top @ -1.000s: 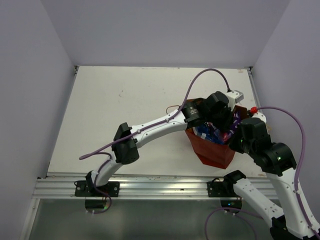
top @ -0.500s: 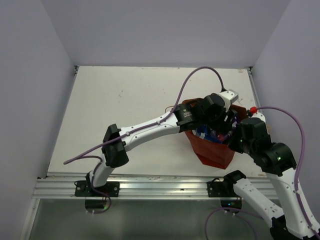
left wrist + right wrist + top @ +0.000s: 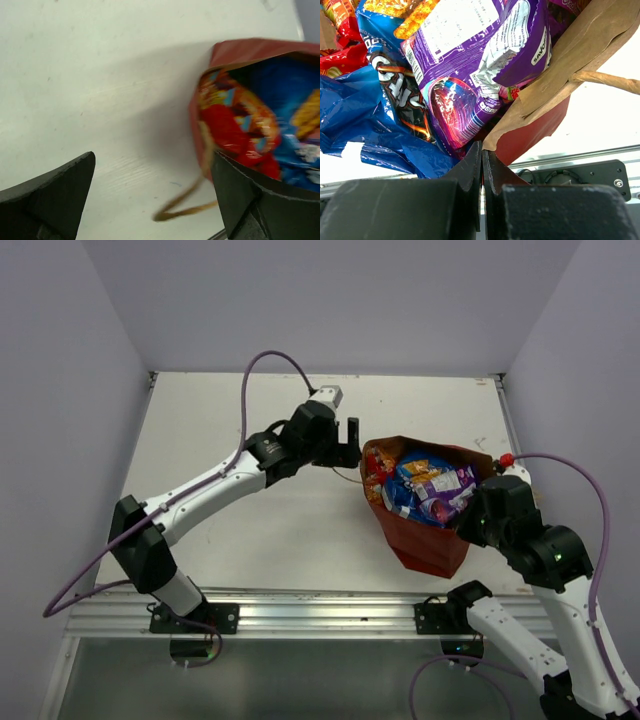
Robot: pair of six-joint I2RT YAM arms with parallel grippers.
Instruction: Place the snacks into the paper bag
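The main risk I see is at my right pincer point(image 3: 482, 150): its jaws are closed on only a thin edge of the paper bag point(image 3: 430, 550), at the near right side of the mouth, and the paper there is already folded and wrinkled. If I pull or lift from this small hold, the paper may tear. If I let go too fast, the bag, which seems to lean to one side, may fall over. The snacks are inside the bag and are heaped up to the mouth: the purple square bag point(image 3: 470, 65) on top, the blue Doritos pack point(image 3: 360, 110) beside it, and the red cookie bag point(image 3: 230, 125) against the left wall. From this heap a pack could slide out onto the table point(image 3: 250, 410). I cannot make out the green-white pack. A second danger is the string handle point(image 3: 185, 200), which sticks out in the air from the bag's left rim by my left pincer point(image 3: 346, 445) and could catch on a finger. My left arm is stretched far forward, its pincer wide open and empty just beside the bag's left wall, not touching it. My right arm is bent over the bag from the near side.
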